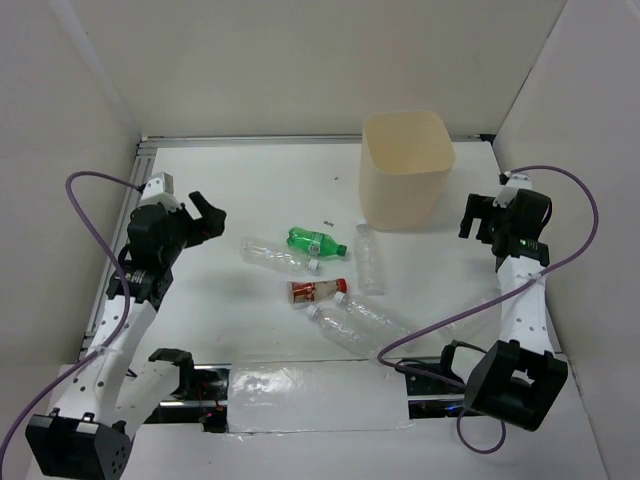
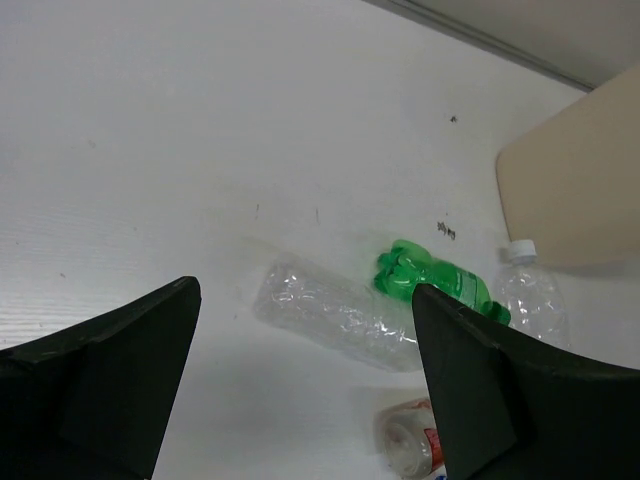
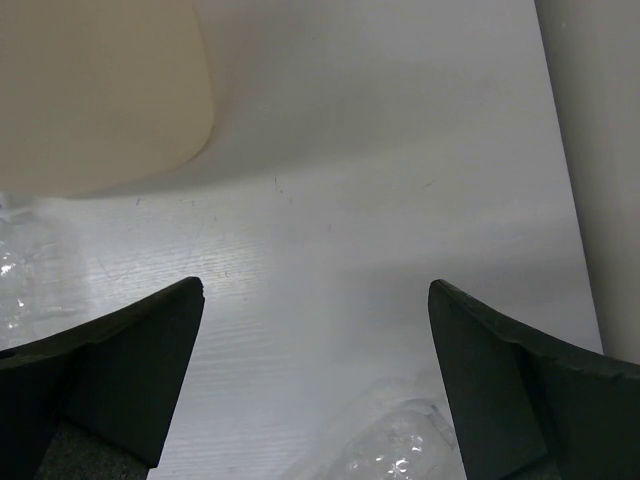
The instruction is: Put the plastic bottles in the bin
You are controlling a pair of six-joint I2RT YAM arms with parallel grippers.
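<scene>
Plastic bottles lie mid-table: a clear one (image 1: 275, 255), a green one (image 1: 315, 241), a clear one with a white cap (image 1: 368, 258), a short red-labelled one (image 1: 317, 291) and two larger clear ones (image 1: 355, 323). The beige bin (image 1: 405, 165) stands upright behind them. My left gripper (image 1: 205, 215) is open and empty, above the table left of the bottles. The left wrist view shows the clear bottle (image 2: 330, 313), green bottle (image 2: 440, 280) and red-labelled bottle (image 2: 410, 450) between its fingers. My right gripper (image 1: 480, 215) is open and empty, right of the bin (image 3: 100, 90).
White walls close in the table on the left, back and right. A metal rail (image 1: 250, 141) runs along the far edge. Purple cables loop from both arms. Clear crinkled plastic (image 3: 400, 455) shows at the lower edge of the right wrist view.
</scene>
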